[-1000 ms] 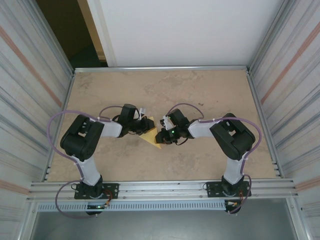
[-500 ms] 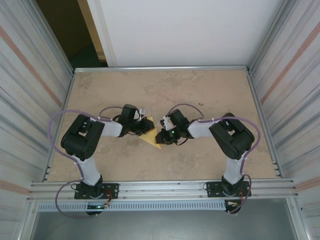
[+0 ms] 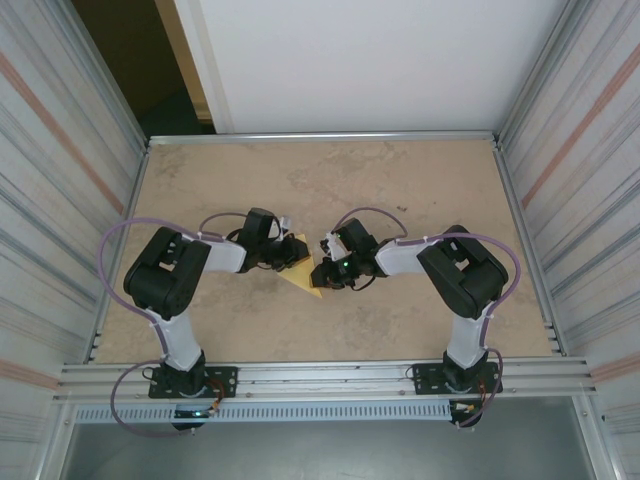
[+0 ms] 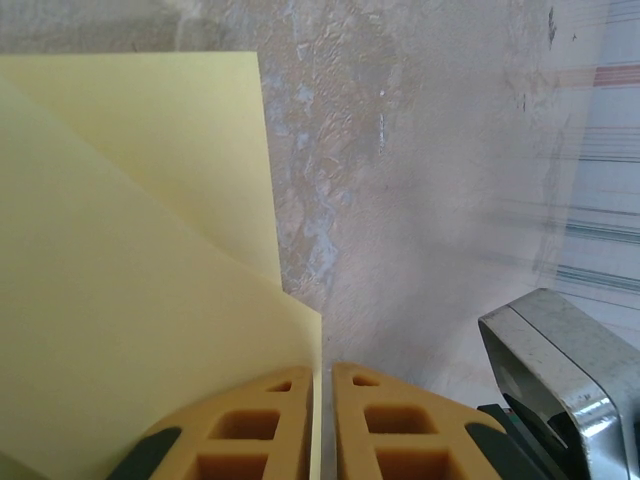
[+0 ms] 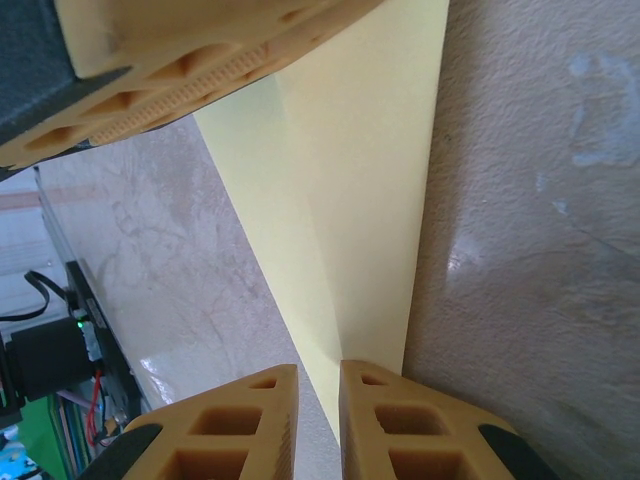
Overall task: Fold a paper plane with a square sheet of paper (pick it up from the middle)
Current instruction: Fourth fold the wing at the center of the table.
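Meeting over the middle of the bench (image 3: 400,180), both arms have slightly open jaws at the square sheet of paper (image 3: 309,280) between them in the overhead view. It is already creased into a pale-yellow wedge, and holding it from opposite sides would likely keep the fold from springing apart. From the left wrist, the left jaws are slightly open around the sheet's edge, orange fingers (image 4: 255,430) a small gap apart with paper between them and two layers fanning away to the left. From the right wrist, the right jaws are slightly open at the sheet's narrow corner. A crease runs up toward the left arm's finger (image 5: 190,60) at the far end, probably steadying the sheet for the next fold.
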Tool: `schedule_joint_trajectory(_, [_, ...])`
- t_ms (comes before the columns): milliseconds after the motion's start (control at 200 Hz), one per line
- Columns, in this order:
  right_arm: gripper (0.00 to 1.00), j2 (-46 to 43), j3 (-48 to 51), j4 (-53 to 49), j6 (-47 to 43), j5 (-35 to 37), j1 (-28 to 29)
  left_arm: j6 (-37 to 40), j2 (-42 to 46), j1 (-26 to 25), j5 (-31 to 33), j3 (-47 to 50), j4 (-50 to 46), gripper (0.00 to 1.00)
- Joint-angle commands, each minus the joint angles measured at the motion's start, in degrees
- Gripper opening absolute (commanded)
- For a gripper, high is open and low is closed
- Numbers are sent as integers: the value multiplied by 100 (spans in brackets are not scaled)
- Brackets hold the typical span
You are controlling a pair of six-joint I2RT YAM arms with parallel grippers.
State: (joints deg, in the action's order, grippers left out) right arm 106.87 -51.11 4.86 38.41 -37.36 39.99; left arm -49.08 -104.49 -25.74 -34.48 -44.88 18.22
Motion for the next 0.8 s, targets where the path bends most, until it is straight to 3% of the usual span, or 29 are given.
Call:
schedule_joint_trajectory(0, [19,128,-109,-101,-102,5,-39,147,-128,-21,37,-113,-91,15])
schedule_joint_trajectory(225, [20,2,-67,-44,-69,18,-51,161,-134,-17,37,-103,-122,15])
schedule_joint_trajectory(406, [28,-926,237,286,207,265,-183,197,-81,1,47,-89,-153,15])
schedule_joint_trajectory(521, [28,-1331,413,240,213,547,-261,180,-97,-1,18,-96,-123,15])
schedule_joint_trajectory(797, [21,-936,137,3,79,363,-48,145,-117,0,2,-95,-55,15])
